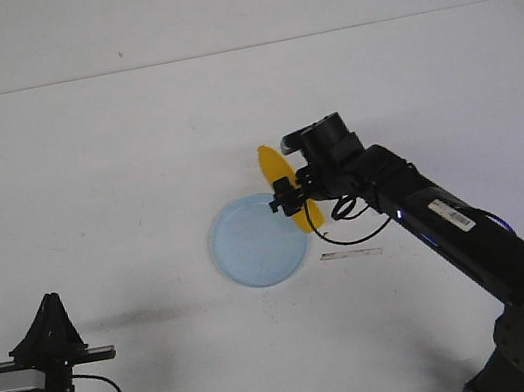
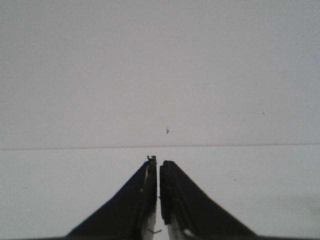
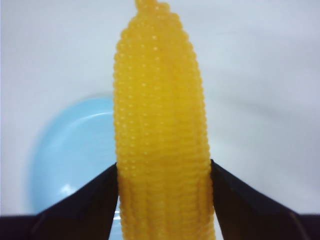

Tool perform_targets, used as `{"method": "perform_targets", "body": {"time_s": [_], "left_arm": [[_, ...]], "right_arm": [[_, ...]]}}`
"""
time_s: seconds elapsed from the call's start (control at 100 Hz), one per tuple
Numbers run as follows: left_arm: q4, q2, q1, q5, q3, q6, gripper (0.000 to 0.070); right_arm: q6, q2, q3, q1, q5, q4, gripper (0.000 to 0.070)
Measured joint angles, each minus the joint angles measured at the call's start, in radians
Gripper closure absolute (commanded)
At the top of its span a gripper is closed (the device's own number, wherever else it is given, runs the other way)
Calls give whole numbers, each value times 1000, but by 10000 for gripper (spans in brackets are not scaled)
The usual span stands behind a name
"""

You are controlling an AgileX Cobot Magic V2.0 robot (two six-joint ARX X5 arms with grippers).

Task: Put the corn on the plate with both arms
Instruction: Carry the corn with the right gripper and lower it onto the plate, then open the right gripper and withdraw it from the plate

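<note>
Right hand (image 1: 288, 198) clamps the corn (image 1: 284, 183) mid-cob, held at the right rim of the plate (image 1: 256, 248), tip pointing far. Left hand (image 1: 50, 312) sits closed at near-left of the desk (image 1: 92, 155), gripping nothing, well apart from the plate.

Bright, even light; soft focus
</note>
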Motion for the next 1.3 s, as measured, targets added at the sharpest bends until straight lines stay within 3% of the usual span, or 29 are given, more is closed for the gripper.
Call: {"method": "perform_targets", "body": {"time_s": [0.24,0.43,0.86,0.96,1.08,1.13,1.21,1.3], "left_arm": [[0,0,0,0,0,0,697],[0,0,0,0,0,0,698],[0,0,0,0,0,0,698],[0,0,0,0,0,0,698],[0,0,0,0,0,0,698],[0,0,0,0,0,0,698],[0,0,0,0,0,0,698],[0,0,0,0,0,0,697]], "right_arm": [[34,97,0,131,-31,31,339],[66,162,-5,145,-26,28,204],[76,150,21,152,-21,46,207],[49,94,21,153,5,44,288],[-18,10,16,152,109,57,531],[-49,-32,-10,151,159,84,601],[-91,-112,-87,135,222,121,652],[-119,-209,-206,106,240,195,654]]}}
